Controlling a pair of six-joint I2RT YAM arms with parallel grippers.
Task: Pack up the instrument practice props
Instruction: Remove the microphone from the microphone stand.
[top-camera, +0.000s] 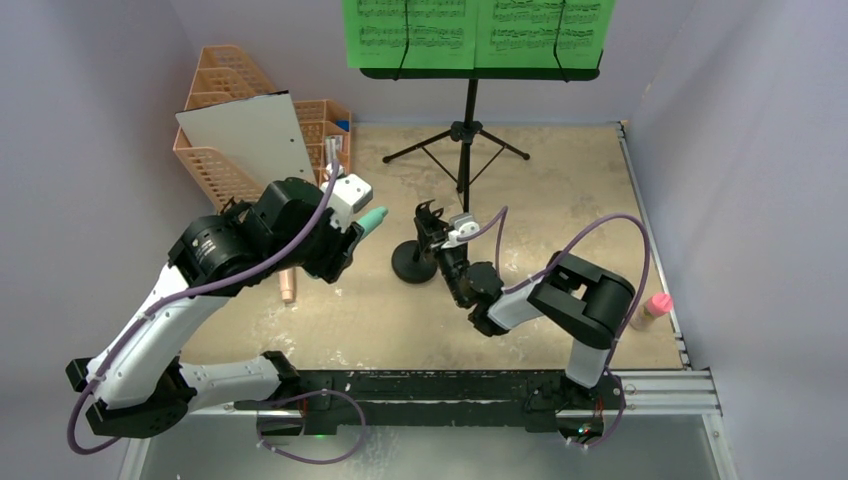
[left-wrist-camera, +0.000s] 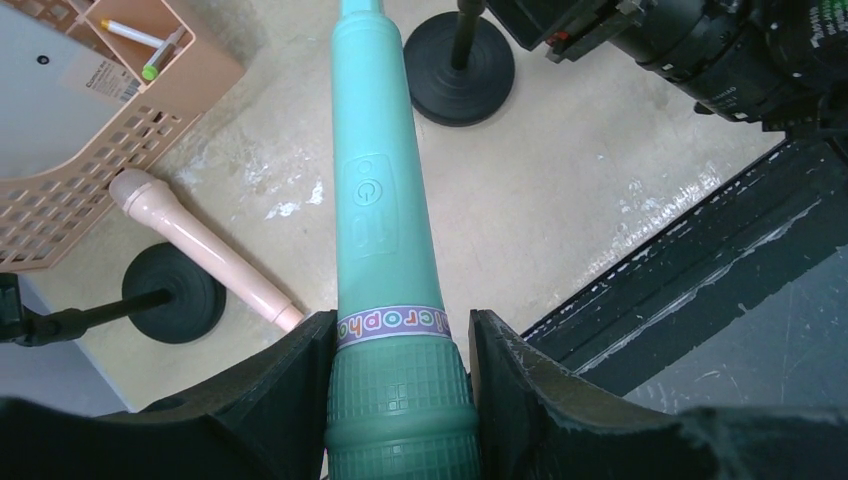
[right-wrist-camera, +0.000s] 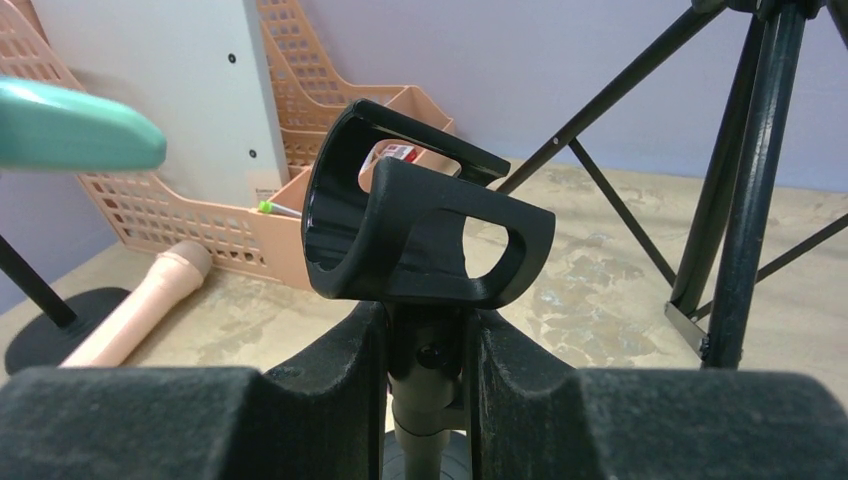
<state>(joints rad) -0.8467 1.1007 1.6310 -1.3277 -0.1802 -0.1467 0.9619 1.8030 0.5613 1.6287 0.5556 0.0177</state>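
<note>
Left gripper (left-wrist-camera: 400, 350): closed on the mint mic (left-wrist-camera: 385, 200) just below its grille, with the handle pointing away from the wrist.
Right gripper (right-wrist-camera: 425, 350): closed on the stem of a holder (right-wrist-camera: 420, 235) just under its clip; the base is seen in front of the stand (top-camera: 468, 120).
Mint mic: held in the air, front-left of the stand's legs, its handle tip near the held clip but apart from it.
Pink mic (left-wrist-camera: 200, 245): lying flat, well left of the stand and just beside the second holder (left-wrist-camera: 172, 293); contact cannot be told.
Pages (top-camera: 410, 30): two, set side by side on the stand's desk.
Organizer (top-camera: 215, 165): back-left of the stand, with a board (top-camera: 250, 135) leaning in it.
Step judged: both props are gripped and nothing is yet packed; most of the task is judged to be left.
Risk, collision: the handle tip could be driven into the clip if either arm is swung inward.
Risk, slip: the smooth, long mic is gripped near one end, so it could be levered out by a knock.
Risk, tipping: the holder could be toppled if its stem is pulled sideways.
</note>
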